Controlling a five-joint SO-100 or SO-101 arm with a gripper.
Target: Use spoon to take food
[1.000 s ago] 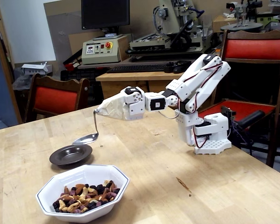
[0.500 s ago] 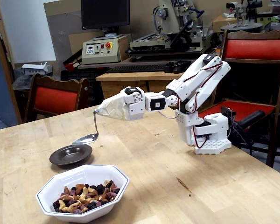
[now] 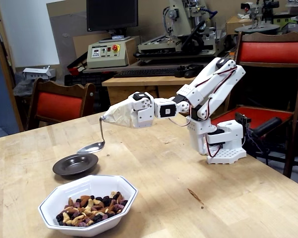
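Note:
A shiny metal spoon (image 3: 92,147) hangs from my gripper (image 3: 114,115), its thin handle curving down from a beige cloth wrap. The gripper is shut on that wrapped end; the cloth hides the fingers. The spoon's bowl looks empty and hovers just above the right rim of a small dark plate (image 3: 75,164). The food (image 3: 91,208), a mix of tan nuts, brown almonds and dark pieces, lies in a white octagonal bowl (image 3: 124,191) at the table's front, below and in front of the spoon.
My white arm base (image 3: 223,141) stands on the wooden table at the right. Red-cushioned chairs (image 3: 59,104) stand behind the table on the left and right. A bench with machines and a monitor fills the background.

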